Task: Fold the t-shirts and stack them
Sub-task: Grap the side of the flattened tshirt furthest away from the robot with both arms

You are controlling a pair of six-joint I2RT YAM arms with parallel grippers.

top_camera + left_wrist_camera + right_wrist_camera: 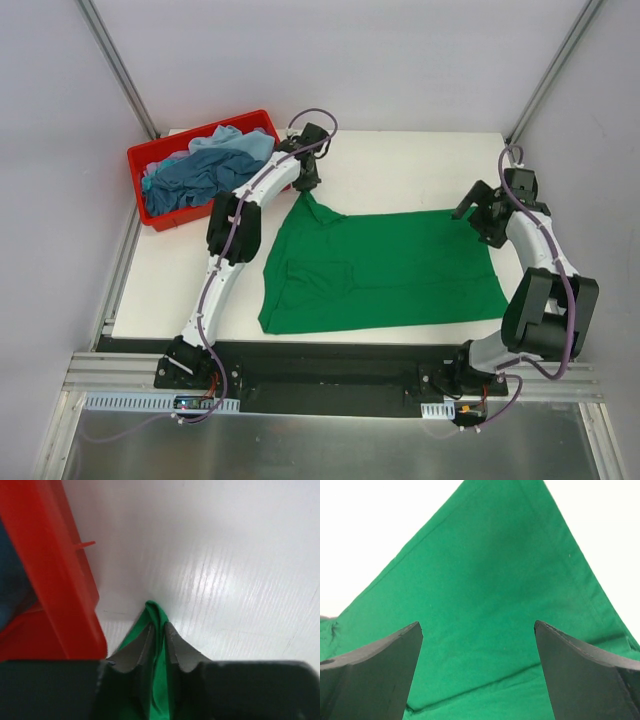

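A bright green t-shirt (pixel 385 270) lies spread on the white table. My left gripper (pixel 305 180) is shut on its far left corner, pinched between the fingers (pixel 137 647), the green fabric (pixel 159 680) running down between them. My right gripper (pixel 480 212) is open just above the shirt's far right corner; the green cloth (pixel 485 595) fills the space below its fingers (pixel 380 665). A dark teal-blue shirt (pixel 195 178) and a pale blue shirt (pixel 235 143) lie bunched in the red bin (pixel 150 152).
The red bin stands at the table's far left corner, close beside my left gripper; its wall (pixel 55 575) fills the left of the left wrist view. White table (pixel 420 165) surrounds the shirt.
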